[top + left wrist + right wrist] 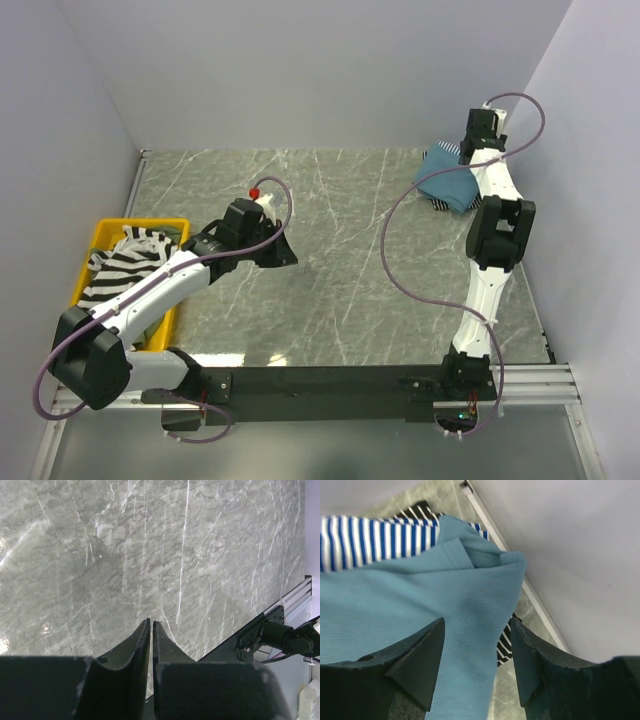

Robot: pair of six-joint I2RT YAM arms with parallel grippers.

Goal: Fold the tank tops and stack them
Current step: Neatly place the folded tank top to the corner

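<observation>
A folded teal-blue tank top (450, 187) lies at the far right of the table, on top of a thin blue-and-white striped top (370, 535). My right gripper (477, 622) hovers open right over the teal cloth (420, 610), its jaws well apart and holding nothing; in the top view it (455, 158) sits at the pile's far edge. A bold black-and-white striped top (130, 262) is heaped in the yellow bin (100, 232), with olive cloth (153, 325) under it. My left gripper (288, 256) hangs shut and empty over bare marble (151, 622).
The yellow bin stands at the table's left edge, partly under my left arm. White walls close in the back and both sides; the right wall's base rail (540, 605) runs just beside the teal pile. The black arm mount (260, 635) lines the near edge.
</observation>
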